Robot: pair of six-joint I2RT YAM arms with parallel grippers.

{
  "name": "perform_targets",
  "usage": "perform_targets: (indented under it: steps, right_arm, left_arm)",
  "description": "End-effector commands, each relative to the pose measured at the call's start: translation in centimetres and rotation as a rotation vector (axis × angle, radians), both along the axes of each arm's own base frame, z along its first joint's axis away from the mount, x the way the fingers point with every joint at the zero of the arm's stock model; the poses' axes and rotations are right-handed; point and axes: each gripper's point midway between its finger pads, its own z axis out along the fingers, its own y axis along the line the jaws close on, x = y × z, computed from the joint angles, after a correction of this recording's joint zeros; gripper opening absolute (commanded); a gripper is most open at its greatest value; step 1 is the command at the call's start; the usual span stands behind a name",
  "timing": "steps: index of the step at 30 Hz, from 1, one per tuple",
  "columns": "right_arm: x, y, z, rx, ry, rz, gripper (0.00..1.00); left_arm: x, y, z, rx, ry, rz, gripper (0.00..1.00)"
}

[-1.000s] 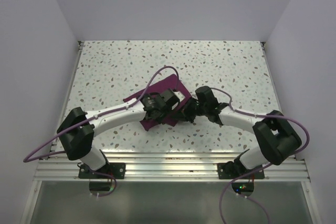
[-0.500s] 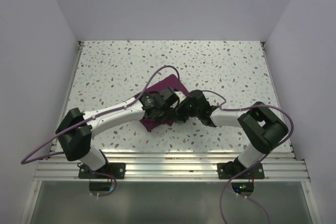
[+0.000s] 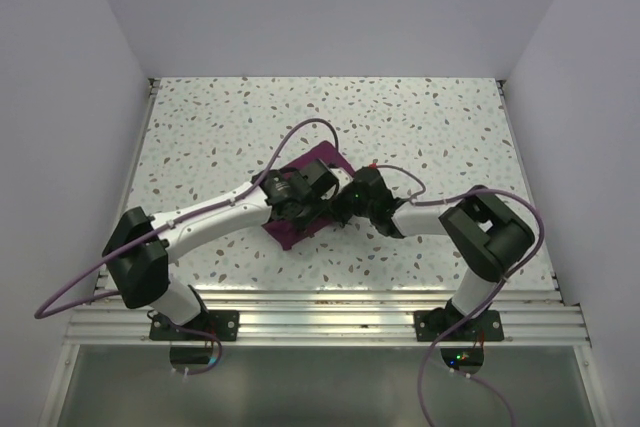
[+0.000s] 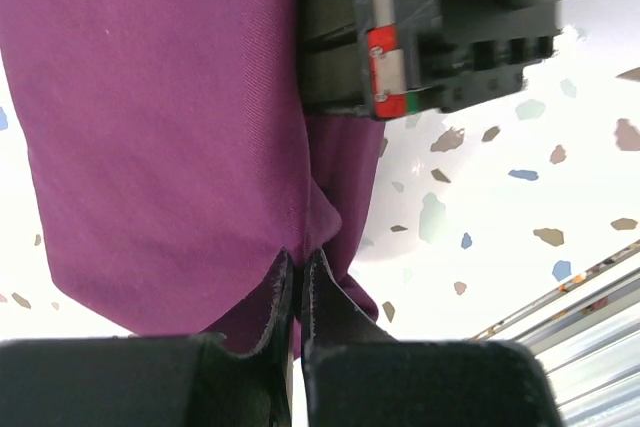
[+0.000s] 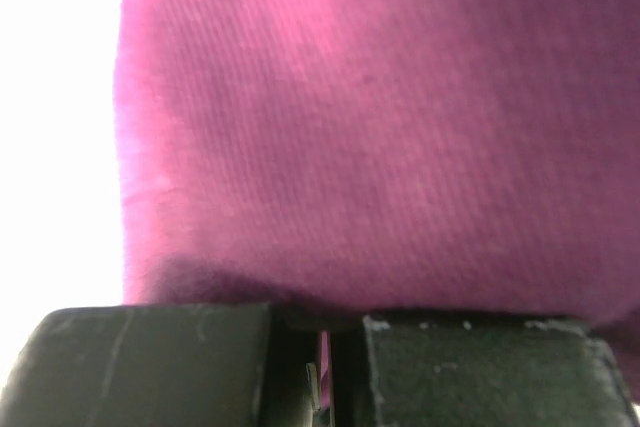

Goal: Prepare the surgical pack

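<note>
The plum-purple cloth (image 3: 312, 162) lies folded into a small bundle at the table's middle, mostly under both arms. My left gripper (image 3: 305, 209) is shut on a fold of the cloth (image 4: 180, 147) near its front edge; the fingertips (image 4: 280, 282) pinch the fabric. My right gripper (image 3: 342, 207) is shut on the cloth's right side, and purple fabric (image 5: 380, 127) fills the right wrist view, with a strip caught between the fingers (image 5: 440, 367). The right gripper's black body (image 4: 450, 37) shows in the left wrist view.
The speckled white table (image 3: 430, 127) stretches around the bundle. White walls close the back and sides. A metal rail (image 3: 320, 317) runs along the near edge, where the arm bases are bolted.
The right gripper moved toward the back and closer to the left one. The cloth bundle has drawn in, its left flap folded away, and the right arm's elbow swung left.
</note>
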Motion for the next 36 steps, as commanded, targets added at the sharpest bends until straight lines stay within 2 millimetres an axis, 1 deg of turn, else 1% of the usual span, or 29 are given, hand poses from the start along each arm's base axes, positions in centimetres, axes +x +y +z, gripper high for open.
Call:
perform_targets:
  steps: [1,3,5,6,7,8,9,11,12,13,14,15,18,19,20,21,22,23,24,25,26,27,29,30,31,32,34,35,36]
  right_arm:
    - [2.5,0.3,0.0,-0.059,-0.085,-0.066,0.0]
    - [3.0,0.4,0.5,-0.09,-0.135,-0.045,0.0]
    - [3.0,0.2,0.2,-0.138,-0.15,-0.017,0.01]
    - [3.1,0.6,0.9,-0.138,-0.174,0.006,0.04]
    - [2.6,0.1,0.0,-0.202,-0.157,0.04,0.07]
    - [2.7,0.1,0.9,-0.218,-0.167,0.049,0.07]
    - [2.3,-0.2,0.9,-0.234,-0.165,0.065,0.07]
    - [1.5,-1.1,0.5,-0.261,-0.145,0.076,0.1]
    - [1.5,-1.5,1.7,-0.26,-0.162,0.069,0.12]
    - [0.7,-2.3,1.1,-0.299,-0.124,0.082,0.13]
    - [1.0,-2.6,2.0,-0.319,-0.144,0.097,0.13]
    - [0.2,-3.6,2.2,-0.355,-0.119,0.114,0.13]
    - [-0.1,-4.8,4.7,-0.383,-0.168,0.164,0.15]
    - [-1.0,-5.9,4.1,-0.421,-0.13,0.182,0.16]
    - [-1.3,-6.7,4.1,-0.426,-0.12,0.206,0.16]
    - [-1.8,-7.3,4.1,-0.426,-0.101,0.216,0.17]
    - [-2.2,-8.3,4.8,-0.41,-0.097,0.213,0.17]
    - [-2.8,-9.2,4.3,-0.407,-0.08,0.211,0.17]
    - [-3.1,-9.9,4.4,-0.404,-0.074,0.203,0.17]
    - [-3.2,-10.5,5.4,-0.388,-0.101,0.189,0.17]
    - [-3.1,-11.4,5.3,-0.377,-0.098,0.183,0.17]
    - [-2.9,-11.7,5.6,-0.362,-0.115,0.183,0.17]
    - [-2.4,-12.2,6.0,-0.317,-0.128,0.205,0.17]
    - [-2.1,-12.1,6.1,-0.294,-0.134,0.221,0.17]
    - [-1.8,-11.8,6.3,-0.273,-0.148,0.239,0.17]
    - [-0.9,-11.5,6.4,-0.276,-0.165,0.271,0.17]
    - [-0.7,-11.3,6.5,-0.299,-0.179,0.337,0.17]
    - [0.2,-11.0,7.1,-0.298,-0.193,0.343,0.17]
    - [0.6,-10.6,7.6,-0.278,-0.208,0.358,0.17]
  left_arm:
    - [-0.1,-4.2,4.9,-0.201,-0.045,-0.091,0.0]
    - [-0.2,-4.3,4.9,-0.207,-0.042,-0.093,0.0]
    - [-0.3,-4.3,4.8,-0.206,-0.039,-0.092,0.0]
    - [-0.3,-4.2,4.8,-0.206,-0.039,-0.092,0.0]
    - [-0.3,-4.2,4.8,-0.204,-0.039,-0.091,0.0]
    - [-0.3,-4.1,4.7,-0.201,-0.038,-0.091,0.0]
    - [-0.3,-4.1,4.6,-0.198,-0.039,-0.089,0.0]
    - [-0.5,-3.9,4.0,-0.185,-0.025,-0.095,0.0]
    - [-0.6,-3.9,3.7,-0.179,-0.019,-0.099,0.0]
    - [-0.6,-3.9,3.4,-0.177,-0.014,-0.104,0.0]
    - [-0.8,-3.8,3.0,-0.17,-0.002,-0.106,0.0]
    - [-0.9,-3.8,2.6,-0.164,0.007,-0.109,0.0]
    - [-1.6,-3.7,1.5,-0.156,0.049,-0.121,0.0]
    - [-1.9,-3.7,1.0,-0.152,0.063,-0.123,0.0]
    - [-2.3,-3.7,0.6,-0.154,0.086,-0.129,0.03]
    - [-2.6,-3.8,0.4,-0.161,0.1,-0.133,0.09]
    - [-2.9,-3.8,0.3,-0.171,0.108,-0.139,0.22]
    - [-2.9,-3.9,0.4,-0.179,0.108,-0.139,0.29]
    - [-3.2,-4.2,0.7,-0.206,0.119,-0.15,0.4]
    - [-3.4,-4.4,0.9,-0.221,0.123,-0.156,0.45]
    - [-3.6,-4.7,1.2,-0.239,0.129,-0.164,0.49]
    - [-3.6,-4.9,1.6,-0.261,0.127,-0.167,0.55]
    - [-3.8,-5.4,2.4,-0.309,0.132,-0.171,0.57]
    - [-3.9,-5.4,2.4,-0.315,0.142,-0.174,0.58]
    - [-3.8,-5.6,3.0,-0.344,0.135,-0.165,0.58]
    - [-3.8,-5.6,3.3,-0.36,0.135,-0.161,0.58]
    - [-3.1,-5.4,4.2,-0.398,0.121,-0.123,0.57]
    - [-2.2,-4.9,4.5,-0.408,0.109,-0.09,0.56]
    - [-1.7,-4.7,4.7,-0.418,0.101,-0.066,0.55]
